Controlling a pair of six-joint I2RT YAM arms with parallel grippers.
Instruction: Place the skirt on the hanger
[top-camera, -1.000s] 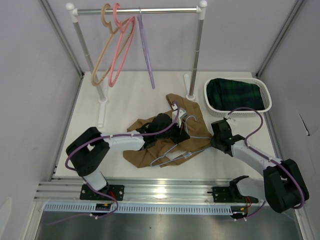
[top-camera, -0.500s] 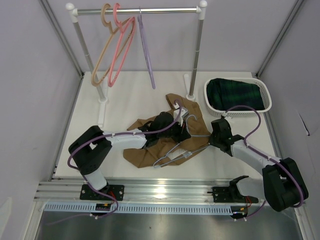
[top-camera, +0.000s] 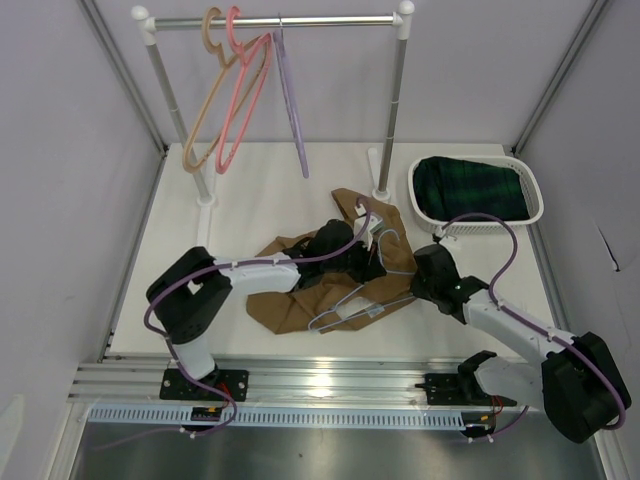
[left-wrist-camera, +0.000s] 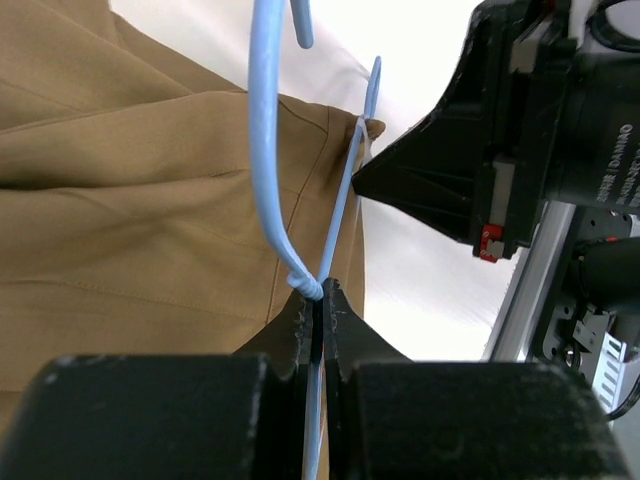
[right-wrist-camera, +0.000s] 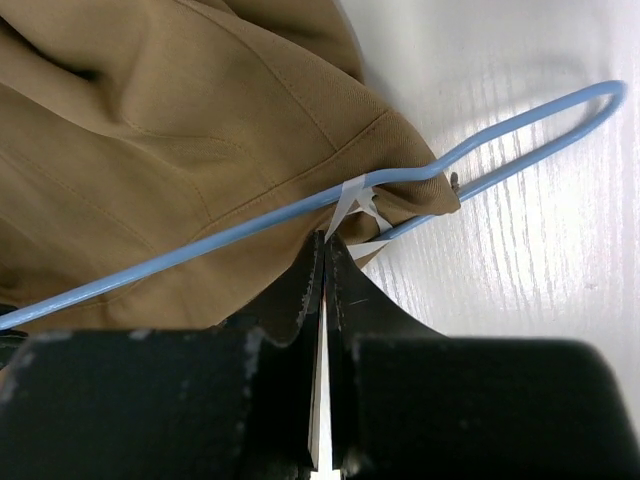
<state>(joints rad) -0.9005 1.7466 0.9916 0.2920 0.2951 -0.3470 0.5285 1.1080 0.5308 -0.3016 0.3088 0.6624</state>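
The tan skirt (top-camera: 288, 305) lies crumpled mid-table, and the thin pale blue hanger (top-camera: 340, 308) lies across it, hook (top-camera: 385, 239) toward the rack. My left gripper (top-camera: 374, 262) is shut on the hanger's wire at the twisted neck (left-wrist-camera: 306, 287), with the hook (left-wrist-camera: 262, 130) rising beyond it. My right gripper (top-camera: 410, 291) is at the skirt's right corner. Its jaws (right-wrist-camera: 324, 245) are shut on a white ribbon loop (right-wrist-camera: 358, 212) sewn to the skirt (right-wrist-camera: 170, 150), right where the hanger's arm end (right-wrist-camera: 540, 125) passes. In the left wrist view the right gripper (left-wrist-camera: 364, 181) tips against that corner.
A clothes rail (top-camera: 275, 20) on two posts stands at the back, carrying tan (top-camera: 205, 110), pink (top-camera: 240, 100) and lavender (top-camera: 291, 100) hangers. A white basket (top-camera: 530, 213) with dark green plaid cloth (top-camera: 468, 188) sits back right. The right post's foot (top-camera: 381, 190) is just behind the skirt.
My right gripper has shut on the skirt's white loop and its arm has shifted left. My left arm has slid a little right, still holding the hanger.
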